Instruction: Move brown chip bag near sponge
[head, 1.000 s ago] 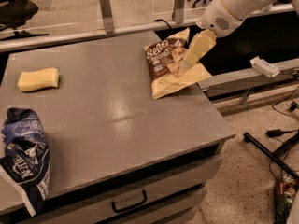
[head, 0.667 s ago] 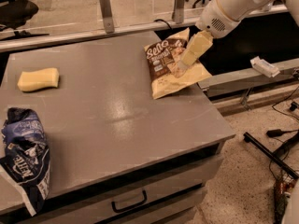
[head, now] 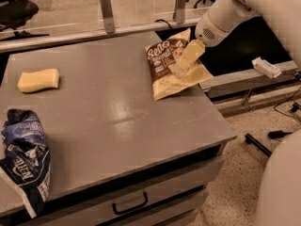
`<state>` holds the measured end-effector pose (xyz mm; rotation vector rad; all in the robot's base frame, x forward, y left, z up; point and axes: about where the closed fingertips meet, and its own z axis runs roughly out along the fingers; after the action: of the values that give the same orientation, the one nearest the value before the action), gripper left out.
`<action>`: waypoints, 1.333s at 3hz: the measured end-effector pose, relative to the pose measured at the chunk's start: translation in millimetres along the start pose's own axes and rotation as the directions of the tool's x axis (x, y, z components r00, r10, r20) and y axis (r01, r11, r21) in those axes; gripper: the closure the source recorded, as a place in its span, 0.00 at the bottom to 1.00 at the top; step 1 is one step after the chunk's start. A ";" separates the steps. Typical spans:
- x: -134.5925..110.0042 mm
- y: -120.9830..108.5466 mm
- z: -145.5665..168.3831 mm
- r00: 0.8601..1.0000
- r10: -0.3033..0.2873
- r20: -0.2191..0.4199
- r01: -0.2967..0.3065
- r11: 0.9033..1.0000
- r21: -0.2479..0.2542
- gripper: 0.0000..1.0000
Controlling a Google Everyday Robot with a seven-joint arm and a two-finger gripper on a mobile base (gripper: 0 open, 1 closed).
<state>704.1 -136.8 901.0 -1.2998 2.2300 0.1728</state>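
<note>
At the near left corner of the table lies a blue bag, hanging a little over the front edge; it has no part in the task. Further back along the left edge sits the sponge, flat and well apart from the blue bag. Over at the far right corner lies the chip bag, flat on the table, its pale lower end reaching the right edge, so the whole width of the table lies between it and the sponge. The gripper slants down from the right onto the right half of the chip bag, touching it or just above it. Whether it is open or has closed on the bag I cannot tell, since it reads as one pale shape against the pale foil.

As I judge it, the step in hand is the grasp: the bag has not left its corner and nothing of the carry is done. The next move calls for a sure hold on the glossy foil, which may slip. Then comes a lift and a long pass leftward along the far half of the table, away from the blue bag. It should end with the chip bag set down just beside the sponge without knocking it toward the left edge
</note>
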 end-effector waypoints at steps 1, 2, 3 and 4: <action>10.3 -6.2 21.7 0.998 0.057 -0.006 -0.057 0.998 -0.010 0.00; 17.4 -5.6 42.6 0.996 0.086 -0.012 -0.086 0.996 -0.035 0.18; 21.8 -3.8 54.3 0.995 0.103 -0.013 -0.103 0.993 -0.058 0.41; 21.3 -3.7 54.0 0.995 0.104 -0.010 -0.104 0.993 -0.061 0.64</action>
<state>720.2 -135.0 845.1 -1.2174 2.3165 0.2776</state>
